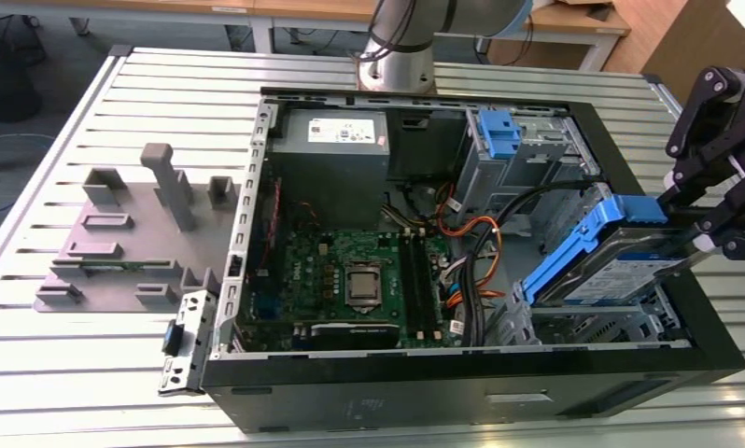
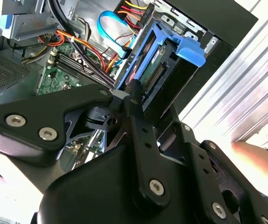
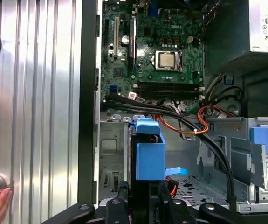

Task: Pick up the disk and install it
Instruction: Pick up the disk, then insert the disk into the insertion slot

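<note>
Since the disk (image 1: 610, 271) looks meant for the drive bay (image 1: 597, 327) at the exterior view's right of the open computer case (image 1: 472, 387), we see the end effector (image 1: 696, 238) clamped on its outer end, holding it tilted over that bay.

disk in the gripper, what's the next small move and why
Probably level it and ease it slightly lower toward the drive cage. In the exterior view the gripper holds the disk tilted, with the gripped end higher. It sits above the metal drive cage in the case's corner and is not yet seated. Cables lie close beside it, so a slow move seems wise.
</note>
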